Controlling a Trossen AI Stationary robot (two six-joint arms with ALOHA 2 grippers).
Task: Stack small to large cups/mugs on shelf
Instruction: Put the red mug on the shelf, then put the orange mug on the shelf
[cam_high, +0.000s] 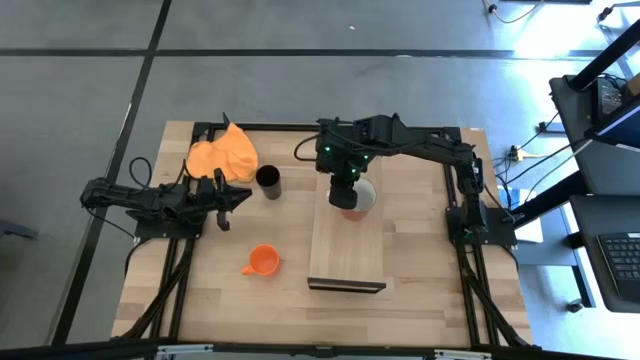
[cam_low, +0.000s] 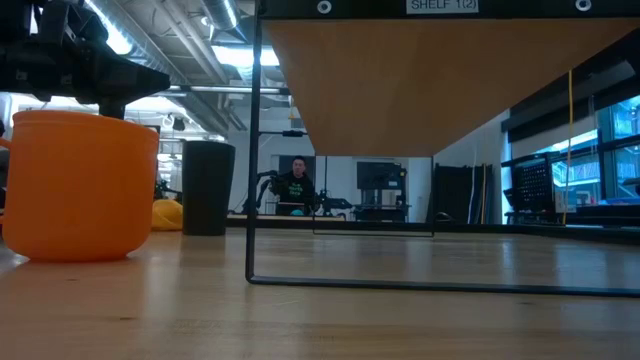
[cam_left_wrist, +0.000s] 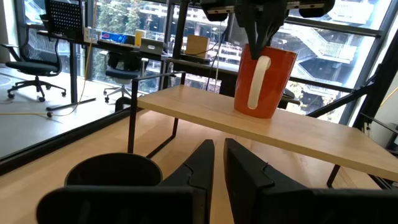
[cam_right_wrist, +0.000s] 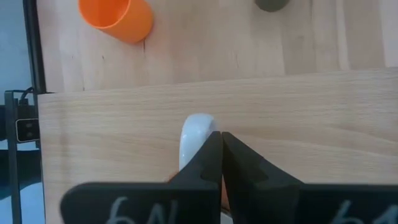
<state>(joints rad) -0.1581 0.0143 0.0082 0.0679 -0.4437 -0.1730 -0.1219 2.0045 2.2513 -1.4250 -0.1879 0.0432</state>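
Note:
The white-and-red mug (cam_left_wrist: 264, 81) stands upright on the far end of the light wooden shelf (cam_high: 345, 250), its white handle (cam_right_wrist: 194, 138) showing. My right gripper (cam_high: 346, 180) is above it, shut on it. The black cup (cam_high: 268, 181) stands on the table left of the shelf. The orange mug (cam_high: 262, 260) stands on the table near the shelf's near left side. My left gripper (cam_high: 240, 196), shut and empty, is level just left of the black cup (cam_left_wrist: 112, 174). My right gripper holds the white-and-red mug at its rim (cam_left_wrist: 277, 51), right above the white handle. The fingers (cam_left_wrist: 260, 25) come from above, pointing down. The fingers hide whether one is inside the mug. The mug is upright with its base on the shelf board (cam_left_wrist: 311, 134).
An orange cloth (cam_high: 222, 155) lies at the table's far left, behind my left arm. The shelf has a dark bracket (cam_high: 345, 285) at its near end, and its thin frame (cam_low: 250, 150) shows in the low view. A person (cam_low: 297, 185) sits far behind the table.

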